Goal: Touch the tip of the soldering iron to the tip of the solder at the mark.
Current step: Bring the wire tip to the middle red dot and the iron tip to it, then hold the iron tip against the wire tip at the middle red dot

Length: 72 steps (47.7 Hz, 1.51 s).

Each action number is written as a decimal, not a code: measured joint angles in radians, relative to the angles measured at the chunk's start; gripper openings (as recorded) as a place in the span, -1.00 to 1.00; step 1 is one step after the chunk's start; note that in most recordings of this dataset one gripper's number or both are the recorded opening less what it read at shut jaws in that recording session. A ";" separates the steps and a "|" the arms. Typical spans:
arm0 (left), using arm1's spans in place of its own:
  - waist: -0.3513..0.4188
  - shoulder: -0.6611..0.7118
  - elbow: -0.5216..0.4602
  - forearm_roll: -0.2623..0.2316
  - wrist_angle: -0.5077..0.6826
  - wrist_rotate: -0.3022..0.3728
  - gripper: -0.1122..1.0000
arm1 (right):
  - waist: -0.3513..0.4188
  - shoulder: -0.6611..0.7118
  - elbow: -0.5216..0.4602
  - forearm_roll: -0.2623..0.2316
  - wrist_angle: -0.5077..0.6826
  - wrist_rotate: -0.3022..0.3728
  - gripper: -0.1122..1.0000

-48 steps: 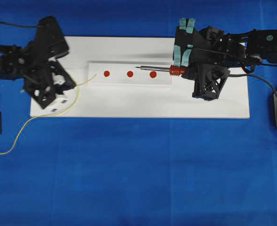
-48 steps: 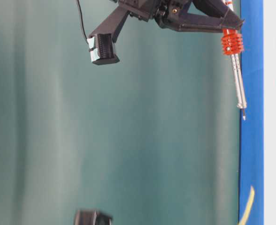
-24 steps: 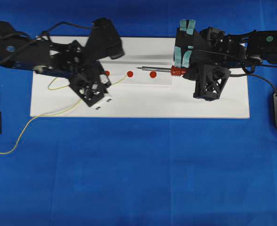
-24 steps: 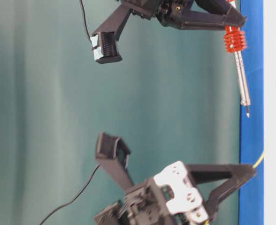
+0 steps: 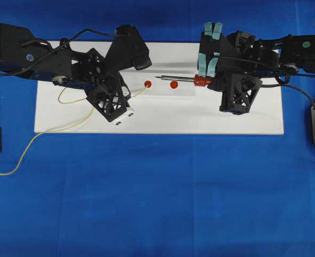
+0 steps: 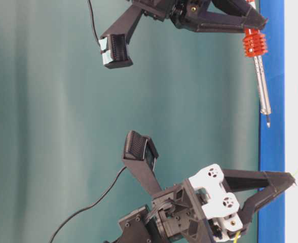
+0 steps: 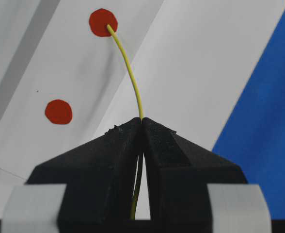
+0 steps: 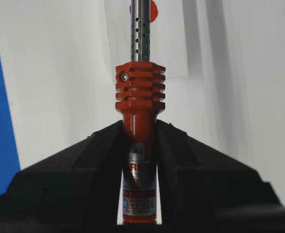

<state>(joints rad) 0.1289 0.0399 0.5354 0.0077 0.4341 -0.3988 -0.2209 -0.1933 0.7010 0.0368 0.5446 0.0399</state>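
My left claw (image 7: pixel 142 127) is clenched on the solder (image 7: pixel 128 63), which arcs out from between my fingers so that its tip lies over a red mark (image 7: pixel 102 22) on the white board (image 5: pixel 157 115). Behind the claw the yellow wire trails off the board onto the blue bench (image 5: pixel 157 193). My right claw (image 8: pixel 140 141) grips the soldering iron (image 8: pixel 140 97) by its red-orange handle, the silver shaft level above the board, pointing toward my left claw, its tip apart from the solder's tip.

Shiny perforated metal soldering iron (image 8: pixel 141 73) shaft, matt white board (image 5: pixel 163 115), perhaps plastic
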 measured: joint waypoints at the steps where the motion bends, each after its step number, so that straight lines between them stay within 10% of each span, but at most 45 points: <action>1: 0.002 0.000 0.000 0.000 -0.002 0.000 -0.77 | 0.000 0.000 0.000 -0.002 0.000 0.000 -0.66; 72: -0.003 0.000 0.000 0.000 0.005 0.000 -0.77 | 0.003 0.163 -0.060 -0.002 -0.012 0.000 -0.66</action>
<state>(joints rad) 0.1258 0.0399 0.5354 0.0077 0.4387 -0.3988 -0.2178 -0.0307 0.6412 0.0353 0.5323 0.0399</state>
